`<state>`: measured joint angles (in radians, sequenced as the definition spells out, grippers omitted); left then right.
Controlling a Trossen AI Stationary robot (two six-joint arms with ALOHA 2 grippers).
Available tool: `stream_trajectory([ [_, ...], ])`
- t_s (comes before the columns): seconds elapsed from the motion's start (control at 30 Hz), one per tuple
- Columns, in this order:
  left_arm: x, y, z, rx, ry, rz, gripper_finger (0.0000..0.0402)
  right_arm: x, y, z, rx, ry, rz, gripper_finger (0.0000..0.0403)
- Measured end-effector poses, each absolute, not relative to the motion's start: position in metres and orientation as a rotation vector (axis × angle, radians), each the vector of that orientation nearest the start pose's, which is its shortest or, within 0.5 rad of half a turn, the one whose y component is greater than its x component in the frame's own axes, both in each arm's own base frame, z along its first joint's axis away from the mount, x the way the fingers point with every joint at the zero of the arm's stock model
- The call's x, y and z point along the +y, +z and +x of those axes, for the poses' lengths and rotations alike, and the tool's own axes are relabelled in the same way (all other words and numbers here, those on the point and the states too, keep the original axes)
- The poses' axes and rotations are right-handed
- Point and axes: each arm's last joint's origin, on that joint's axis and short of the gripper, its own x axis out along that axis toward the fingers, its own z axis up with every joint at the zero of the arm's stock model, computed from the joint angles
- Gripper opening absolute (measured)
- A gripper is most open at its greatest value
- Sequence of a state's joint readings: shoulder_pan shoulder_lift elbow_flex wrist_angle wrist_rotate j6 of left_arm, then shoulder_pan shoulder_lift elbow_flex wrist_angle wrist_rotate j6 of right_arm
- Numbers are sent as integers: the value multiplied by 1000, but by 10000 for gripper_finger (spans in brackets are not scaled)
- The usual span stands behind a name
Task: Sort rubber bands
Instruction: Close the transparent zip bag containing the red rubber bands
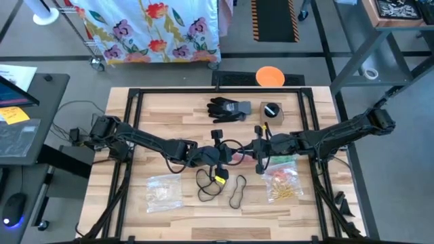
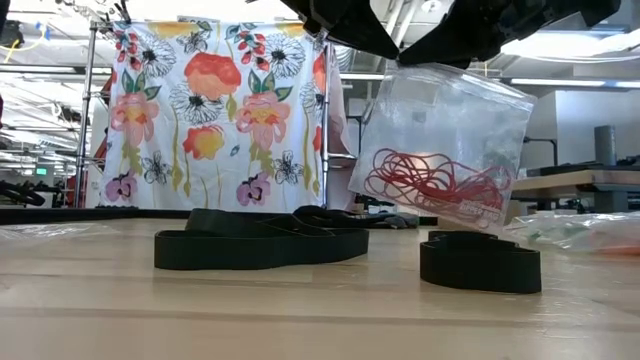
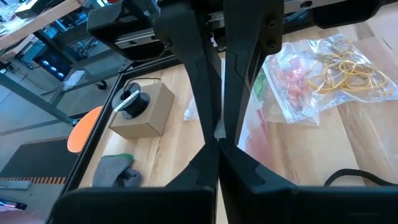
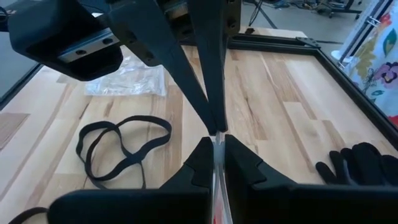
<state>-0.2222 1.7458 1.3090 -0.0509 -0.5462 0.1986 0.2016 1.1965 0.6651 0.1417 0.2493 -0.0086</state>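
Low view best shows red rubber bands (image 2: 432,182) in bag (image 2: 440,110), both fingers pinching it.

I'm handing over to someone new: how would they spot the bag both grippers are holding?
Find where the two arms meet over the middle of the table. The left gripper and right gripper pinch a clear bag by its top edge, hanging above the wood. It holds only red bands; the other bags lie flat on the table.
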Motion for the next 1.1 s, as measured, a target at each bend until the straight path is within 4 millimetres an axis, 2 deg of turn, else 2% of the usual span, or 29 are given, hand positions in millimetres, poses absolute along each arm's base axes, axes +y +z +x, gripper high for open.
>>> stream_trajectory([
  [0.47,-72,275,384,502,301,380,0,42,239,245,424,-80,-113,18],
  [0.8,-75,277,381,508,242,384,1,43,242,244,407,-77,-109,18],
  [0.93,-74,277,382,506,170,363,24,43,242,244,405,-80,-104,18],
  [1.1,-74,277,383,504,146,379,85,43,242,244,404,-80,-104,18],
])
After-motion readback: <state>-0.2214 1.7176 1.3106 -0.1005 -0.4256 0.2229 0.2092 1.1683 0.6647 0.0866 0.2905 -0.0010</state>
